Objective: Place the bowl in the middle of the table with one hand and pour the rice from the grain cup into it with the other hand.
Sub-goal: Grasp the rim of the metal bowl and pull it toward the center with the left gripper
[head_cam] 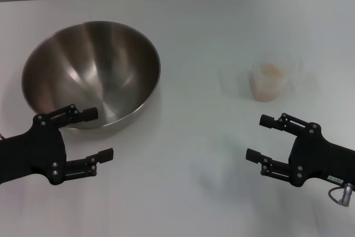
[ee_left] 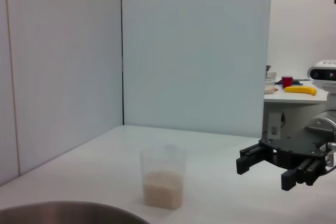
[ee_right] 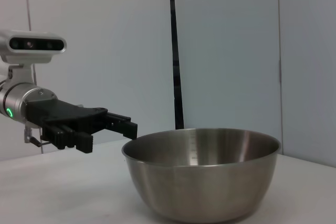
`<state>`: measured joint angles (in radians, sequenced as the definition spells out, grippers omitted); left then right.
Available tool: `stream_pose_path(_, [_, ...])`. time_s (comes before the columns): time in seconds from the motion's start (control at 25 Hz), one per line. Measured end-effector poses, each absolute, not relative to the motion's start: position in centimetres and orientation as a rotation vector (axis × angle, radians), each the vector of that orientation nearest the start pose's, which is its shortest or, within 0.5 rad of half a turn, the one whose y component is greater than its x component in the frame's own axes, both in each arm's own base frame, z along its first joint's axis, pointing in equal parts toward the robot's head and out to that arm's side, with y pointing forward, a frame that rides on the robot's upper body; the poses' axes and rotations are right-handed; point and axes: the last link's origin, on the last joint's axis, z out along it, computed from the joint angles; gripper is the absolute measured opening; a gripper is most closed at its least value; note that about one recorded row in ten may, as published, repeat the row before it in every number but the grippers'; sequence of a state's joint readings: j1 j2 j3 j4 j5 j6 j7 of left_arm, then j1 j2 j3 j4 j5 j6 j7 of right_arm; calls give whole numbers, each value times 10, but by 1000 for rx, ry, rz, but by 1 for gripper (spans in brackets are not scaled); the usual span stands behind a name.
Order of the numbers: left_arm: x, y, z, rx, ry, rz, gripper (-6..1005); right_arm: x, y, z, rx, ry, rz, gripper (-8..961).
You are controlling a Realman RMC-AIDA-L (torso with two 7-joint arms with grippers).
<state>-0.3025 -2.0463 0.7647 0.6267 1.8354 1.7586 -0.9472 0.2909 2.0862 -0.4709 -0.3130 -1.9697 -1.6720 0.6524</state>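
table (head_cam: 211,37): white, smooth | pale panel walls (ee_left: 194,51) | bowl (head_cam: 91,73) left

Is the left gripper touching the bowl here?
Apart. In the right wrist view, the left gripper ends just short of the bowl rim, with wall showing in the gap; its fingers are open and hold nothing.

This looks like a robotics lab or test cell: a bare white table (head_cam: 222,37) boxed in by plain pale partition panels (ee_left: 194,51), with 1 cluttered bench (ee_left: 294,95) at the frame's right edge (possibly holding a banana (ee_left: 300,90)).
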Motion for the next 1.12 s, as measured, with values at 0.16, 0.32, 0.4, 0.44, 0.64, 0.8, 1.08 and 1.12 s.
stream_pose_path(0.16, [-299, 253, 12, -2707, -216, -835, 824, 323, 223, -32, -2494, 339, 884, 776])
stream_pose_path(0.32, [-300, 253, 12, -2707, -217, -837, 821, 323, 223, -32, -2493, 340, 885, 776])
stream_pose_path(0.4, [-300, 252, 13, -2704, -219, -837, 820, 323, 223, -32, -2493, 340, 885, 776])
stream_pose_path(0.44, [-300, 253, 14, -2691, -225, -844, 819, 323, 223, -32, -2493, 339, 885, 776])
stream_pose_path(0.64, [-295, 269, 35, -2483, -340, -990, 816, 319, 226, -35, -2499, 339, 898, 775])
stream_pose_path(0.8, [-293, 282, 54, -2352, -476, -1094, 813, 319, 228, -37, -2502, 339, 894, 775])
stream_pose_path(1.08, [-315, 309, 80, -2085, -894, -1105, 808, 318, 227, -40, -2502, 351, 897, 775])
stream_pose_path(1.12, [-316, 310, 81, -2077, -920, -1093, 807, 318, 227, -40, -2502, 352, 897, 775])
